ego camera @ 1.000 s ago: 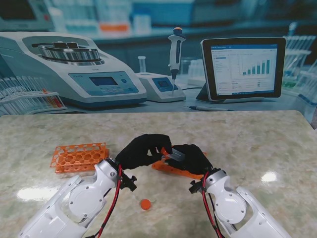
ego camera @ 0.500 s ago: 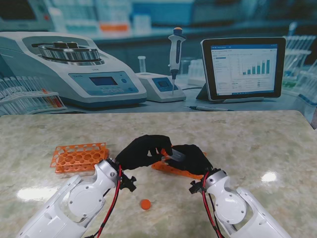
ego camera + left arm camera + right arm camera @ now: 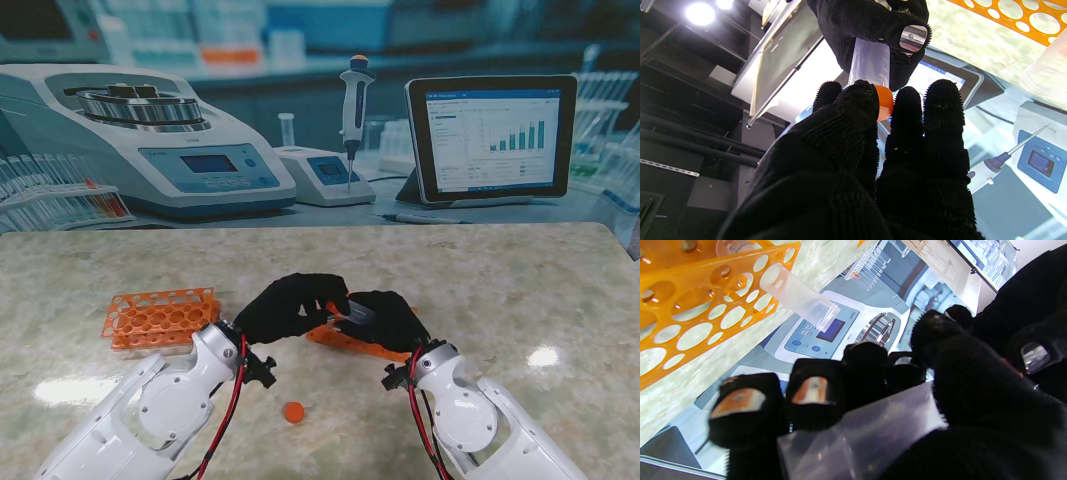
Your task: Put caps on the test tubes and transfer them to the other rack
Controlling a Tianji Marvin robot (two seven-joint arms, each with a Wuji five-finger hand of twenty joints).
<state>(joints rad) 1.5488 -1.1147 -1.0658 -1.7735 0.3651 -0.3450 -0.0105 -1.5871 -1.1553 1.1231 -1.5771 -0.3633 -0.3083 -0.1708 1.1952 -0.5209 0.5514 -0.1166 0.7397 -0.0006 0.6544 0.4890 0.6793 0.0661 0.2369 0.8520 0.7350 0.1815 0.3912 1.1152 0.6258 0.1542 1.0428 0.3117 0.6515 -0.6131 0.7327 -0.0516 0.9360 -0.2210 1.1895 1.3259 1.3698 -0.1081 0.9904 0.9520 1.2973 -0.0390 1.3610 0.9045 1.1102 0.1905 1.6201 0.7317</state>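
Note:
In the stand view my two black-gloved hands meet over the table's middle. My right hand (image 3: 388, 318) is shut on a clear test tube (image 3: 357, 313) lying roughly level. My left hand (image 3: 290, 305) pinches an orange cap (image 3: 333, 306) at the tube's mouth. The left wrist view shows the cap (image 3: 885, 102) sitting against the end of the tube (image 3: 870, 63), with my left fingertips (image 3: 853, 110) around it. In the right wrist view the tube (image 3: 870, 430) lies across my right palm. An orange rack (image 3: 352, 345) lies under the hands, and a second orange rack (image 3: 160, 317) stands to the left.
A loose orange cap (image 3: 293, 411) lies on the marble table (image 3: 500, 290) nearer to me, between my forearms. The right wrist view shows another clear tube (image 3: 796, 296) leaning in the rack (image 3: 690, 306). A lab-scene backdrop (image 3: 320, 120) closes the far edge.
Almost nothing differs. Both hands stay together at the tube's mouth, and the tube looks slightly more covered by the fingers.

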